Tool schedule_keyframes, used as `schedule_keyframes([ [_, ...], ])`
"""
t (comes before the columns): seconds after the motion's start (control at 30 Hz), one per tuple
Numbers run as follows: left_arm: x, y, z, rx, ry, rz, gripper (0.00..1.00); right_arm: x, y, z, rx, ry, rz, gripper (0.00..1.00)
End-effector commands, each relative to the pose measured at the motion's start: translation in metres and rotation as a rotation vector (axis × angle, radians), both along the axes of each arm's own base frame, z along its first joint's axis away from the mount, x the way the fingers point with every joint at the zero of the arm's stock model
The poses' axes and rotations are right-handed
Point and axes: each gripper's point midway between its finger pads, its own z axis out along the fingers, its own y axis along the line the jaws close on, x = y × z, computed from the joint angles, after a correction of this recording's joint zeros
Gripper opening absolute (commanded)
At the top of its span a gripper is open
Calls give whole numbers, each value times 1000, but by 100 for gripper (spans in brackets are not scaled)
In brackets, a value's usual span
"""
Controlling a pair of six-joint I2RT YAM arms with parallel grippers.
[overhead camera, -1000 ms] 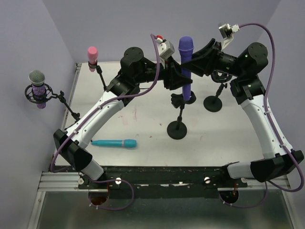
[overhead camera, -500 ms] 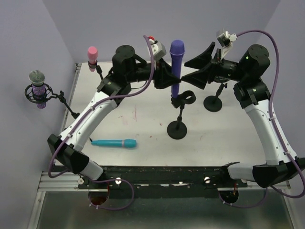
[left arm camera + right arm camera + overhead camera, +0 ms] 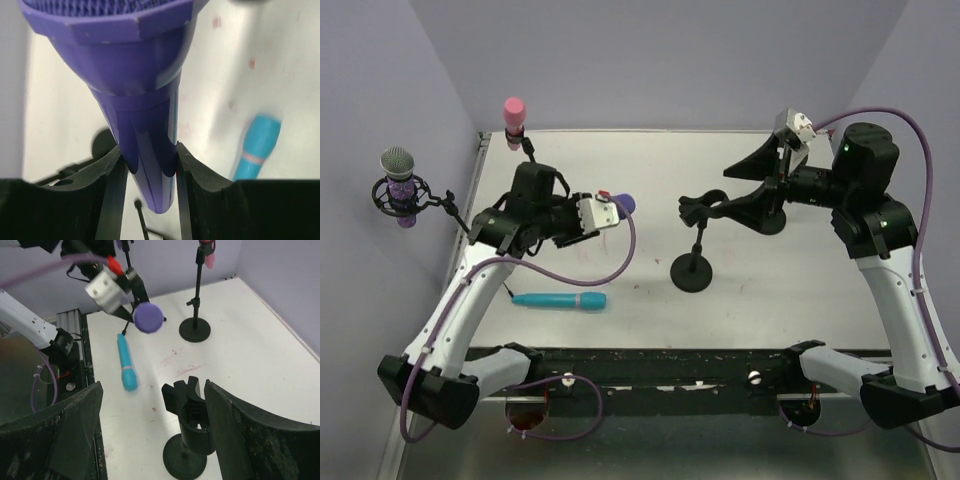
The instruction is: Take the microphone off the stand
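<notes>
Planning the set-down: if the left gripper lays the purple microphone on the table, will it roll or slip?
Likely rolls: the purple microphone has a round, tapered body, so it would probably curve rather than run straight. Its glossy plastic looks smooth and could slide in the left gripper.

The purple microphone (image 3: pixel 623 204) is now out of the stand (image 3: pixel 692 270). The left gripper (image 3: pixel 148 170) has carried it leftward — and lower.

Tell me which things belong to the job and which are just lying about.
Job: purple mic, clamped in the left gripper; its empty stand; right gripper, open by the clip.
Lying about: teal mic on the table; pink mic and grey mic, mounted at left.
</notes>
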Motion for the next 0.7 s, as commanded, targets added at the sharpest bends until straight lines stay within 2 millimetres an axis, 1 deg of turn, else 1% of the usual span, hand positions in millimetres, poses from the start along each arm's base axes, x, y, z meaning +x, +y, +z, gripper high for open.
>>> schedule_keyframes([
  [0.0, 13, 78, -112, 499, 57, -4, 0, -1, 0, -26, -58, 58, 16, 90],
  [0.03, 15, 86, -127, 535, 71, 2, 0, -2, 0, -26, -57, 58, 19, 90],
  [0.13, 22, 106, -160, 651, 87, -7, 0, 0, 0, -26, -57, 58, 11, 89],
  [0.23, 25, 123, -185, 758, 123, -28, 0, -1, -1, -25, -57, 50, 10, 89],
  [0.37, 25, 132, -212, 801, 206, -49, 0, -1, -3, -31, -62, 56, 3, 89],
  [0.4, 24, 139, -217, 836, 214, -49, 0, -1, -3, -31, -59, 57, 4, 90],
  [0.5, 22, 143, -234, 870, 215, -94, 3, 1, -6, -29, -55, 53, -9, 90],
  [0.67, 11, 147, -250, 869, 310, -115, 11, 3, -6, -29, -55, 56, -12, 89],
])
